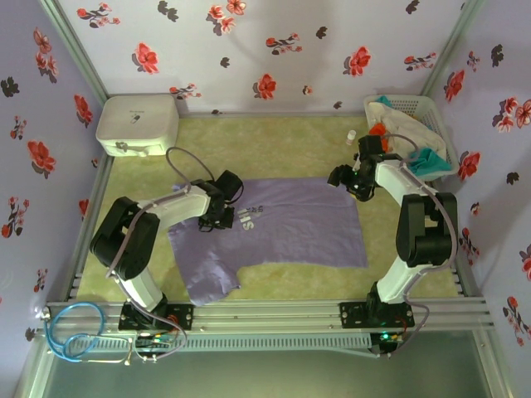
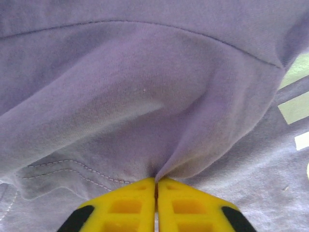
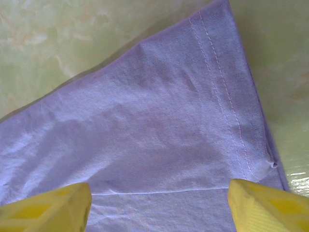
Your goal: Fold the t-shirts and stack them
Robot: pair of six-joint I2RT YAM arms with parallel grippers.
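Left gripper [image 2: 155, 182] on t-shirt [image 1: 299, 228], collar leftward

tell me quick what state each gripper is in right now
Left gripper: shut, pinching a fold of the lavender t-shirt.
Right gripper: open, holding nothing, over that shirt's hemmed corner.

1. The left arm reaches inward from its base with the elbow folded low. The left gripper [image 1: 217, 217] points down, its yellow fingers [image 2: 130, 205] pressed together on a pinch of the lavender t-shirt [image 1: 290, 228].
2. The right arm rises tall and bends forward. The right gripper [image 1: 342, 177] angles down, jaws spread wide and holding nothing.
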